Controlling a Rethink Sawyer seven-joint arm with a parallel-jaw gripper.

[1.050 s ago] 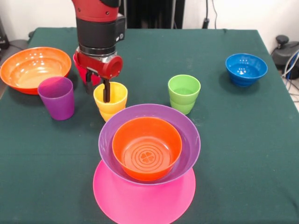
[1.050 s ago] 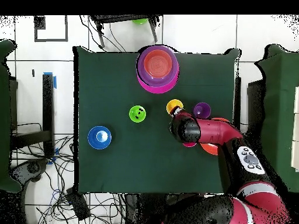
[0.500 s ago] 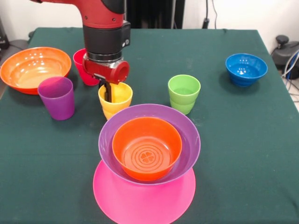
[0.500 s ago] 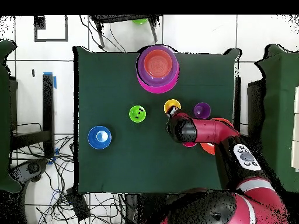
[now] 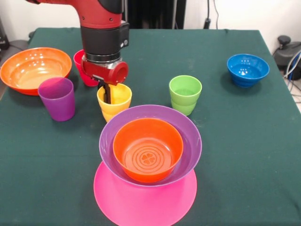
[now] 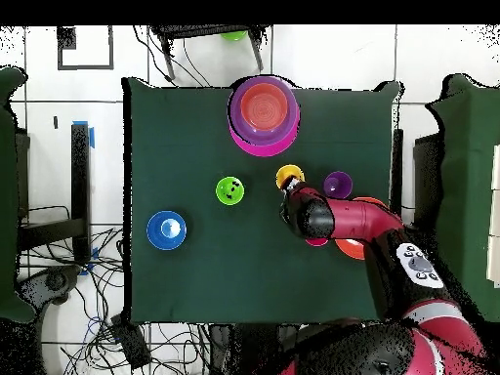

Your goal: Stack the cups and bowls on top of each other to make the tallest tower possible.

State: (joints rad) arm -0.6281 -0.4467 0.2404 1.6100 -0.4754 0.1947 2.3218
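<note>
the gripper (image 5: 106, 93) hung at the yellow cup (image 5: 114, 101), with 1 dark finger (image 5: 107, 93) reaching down inside the cup by its rim; whether the fingers were pinching the cup wall or standing apart could not be told, since the red wrist hid the rest of them. the yellow cup stood upright on the green table (image 5: 244, 141), just behind the tower (image 5: 148, 155). the red cup (image 5: 81, 66) stood behind the wrist, partly hidden by it. the purple cup (image 5: 57, 98) stood upright to the left of the yellow one in the front view, and just behind it sat the large orange bowl (image 5: 34, 68). the light green cup (image 5: 185, 93) stood upright to the right of the yellow cup, apart from it. the small blue bowl (image 5: 248, 69) sat well off toward the far right corner. the tower was the pink plate (image 5: 145, 200) at the bottom, the purple bowl (image 5: 190, 136) on it, and the small orange bowl (image 5: 147, 149) nested inside the purple one, open side up.

from overhead, the arm (image 6: 356, 221) reached across the table with its wrist just beside the yellow cup (image 6: 288, 177).
</note>
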